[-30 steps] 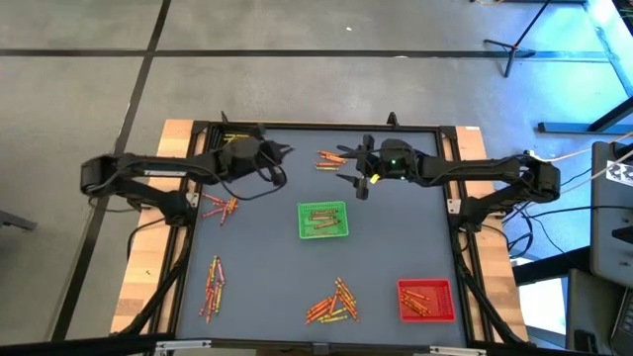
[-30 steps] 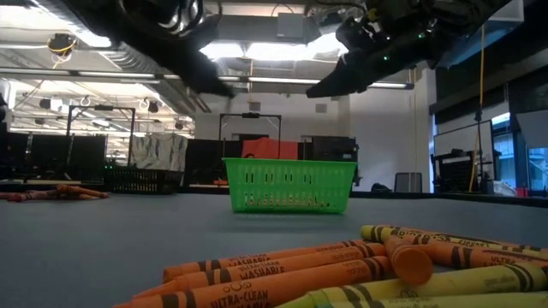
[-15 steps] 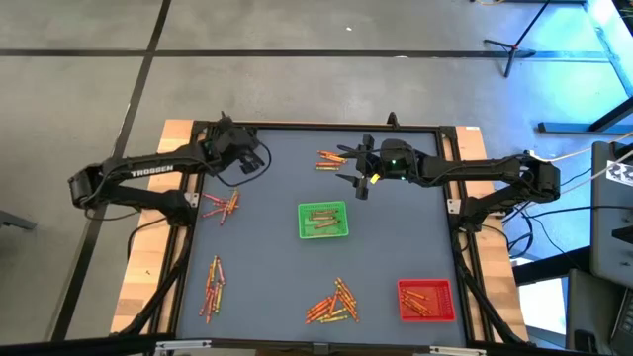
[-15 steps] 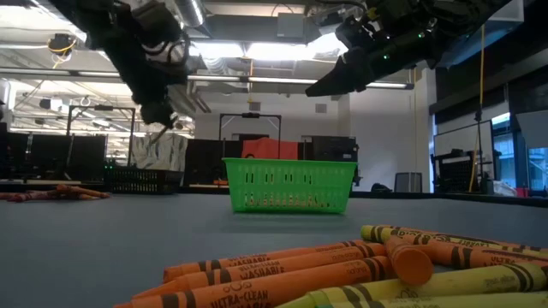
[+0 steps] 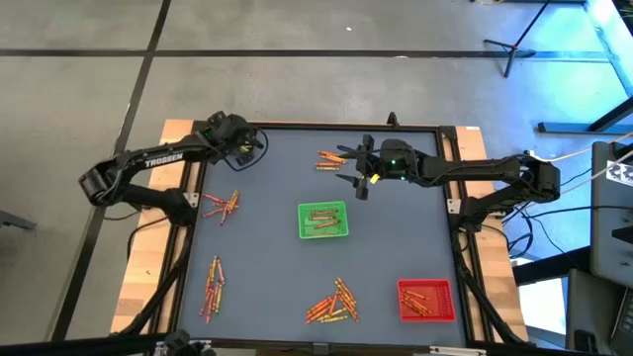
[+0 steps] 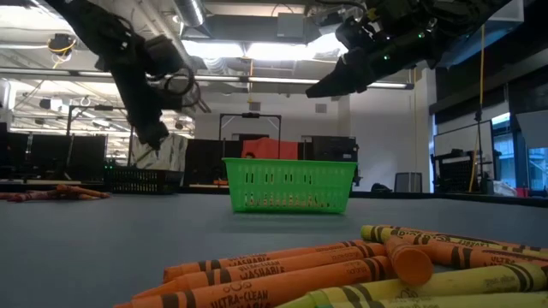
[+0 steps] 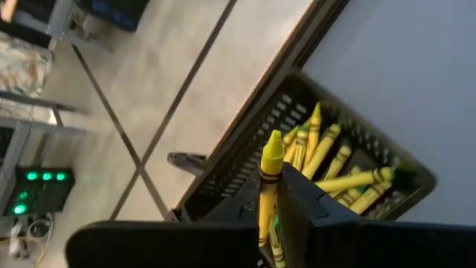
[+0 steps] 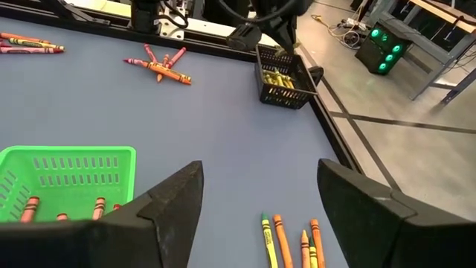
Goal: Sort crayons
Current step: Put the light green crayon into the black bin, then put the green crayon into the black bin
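Since the earlier frames the left arm has swung from near the far edge of the tabletop (image 5: 277, 247), left of centre, out to its far left corner. Left tool (image 7: 271, 195): closed on a yellow crayon (image 7: 269, 175), held upright above a black basket (image 7: 245, 175) that already contains yellow crayons (image 7: 331, 160); the position suggests a colour-matched drop not yet made. The same basket (image 8: 282, 78) appears at the tabletop corner in the right wrist view. Right tool (image 5: 358, 178): partly open and empty, hovering near the far edge just beside a small cluster of crayons (image 5: 330, 159), probably placed for the next pick. Green tray (image 5: 323, 220), centre, and red tray (image 5: 426, 300), near right corner, each hold crayons. Unsorted groups lie loose: mid-left (image 5: 222, 206), near-left (image 5: 212, 288) and near-centre (image 5: 334, 303).
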Robot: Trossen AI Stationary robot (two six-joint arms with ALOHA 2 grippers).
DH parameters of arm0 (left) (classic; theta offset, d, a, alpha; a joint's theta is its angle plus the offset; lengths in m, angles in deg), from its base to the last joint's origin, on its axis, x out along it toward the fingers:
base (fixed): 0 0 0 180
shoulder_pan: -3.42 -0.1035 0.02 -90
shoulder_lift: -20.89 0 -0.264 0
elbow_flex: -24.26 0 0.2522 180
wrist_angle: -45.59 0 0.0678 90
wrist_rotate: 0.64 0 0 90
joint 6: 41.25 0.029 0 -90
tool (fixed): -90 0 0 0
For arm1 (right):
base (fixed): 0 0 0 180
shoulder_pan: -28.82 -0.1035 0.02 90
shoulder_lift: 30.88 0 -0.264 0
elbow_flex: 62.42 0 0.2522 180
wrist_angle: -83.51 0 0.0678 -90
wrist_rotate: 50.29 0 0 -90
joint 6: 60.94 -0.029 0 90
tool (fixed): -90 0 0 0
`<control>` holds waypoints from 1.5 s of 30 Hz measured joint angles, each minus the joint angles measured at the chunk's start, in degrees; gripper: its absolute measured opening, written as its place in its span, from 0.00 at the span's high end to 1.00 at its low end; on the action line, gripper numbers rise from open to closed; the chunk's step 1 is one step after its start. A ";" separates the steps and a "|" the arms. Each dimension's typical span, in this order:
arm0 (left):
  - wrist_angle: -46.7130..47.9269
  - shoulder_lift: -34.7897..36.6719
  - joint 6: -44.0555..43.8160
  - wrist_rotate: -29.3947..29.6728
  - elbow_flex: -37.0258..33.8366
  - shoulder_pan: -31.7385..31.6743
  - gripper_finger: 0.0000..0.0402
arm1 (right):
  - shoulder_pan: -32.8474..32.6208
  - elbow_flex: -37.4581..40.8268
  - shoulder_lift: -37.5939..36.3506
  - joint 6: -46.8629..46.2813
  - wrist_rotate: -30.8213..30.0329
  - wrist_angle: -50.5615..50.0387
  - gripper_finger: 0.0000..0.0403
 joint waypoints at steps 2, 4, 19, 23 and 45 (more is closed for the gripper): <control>-0.06 -1.10 -0.08 0.00 0.00 -0.65 0.93 | 0.00 0.00 0.02 0.01 0.00 0.00 0.36; -0.58 -1.74 -0.12 0.00 0.00 -1.06 0.88 | 0.00 0.00 0.02 0.01 0.00 0.01 0.36; -13.45 3.23 -3.49 -23.76 0.00 5.87 0.70 | -0.01 0.00 0.02 0.02 -0.04 0.01 0.36; -22.23 2.10 -5.00 -33.81 0.00 8.19 0.70 | 0.00 0.00 0.02 0.02 -0.11 -0.49 0.36; -53.93 -22.06 -8.45 -40.50 -0.07 14.89 0.70 | 1.66 0.02 3.15 0.07 -9.63 -1.78 0.36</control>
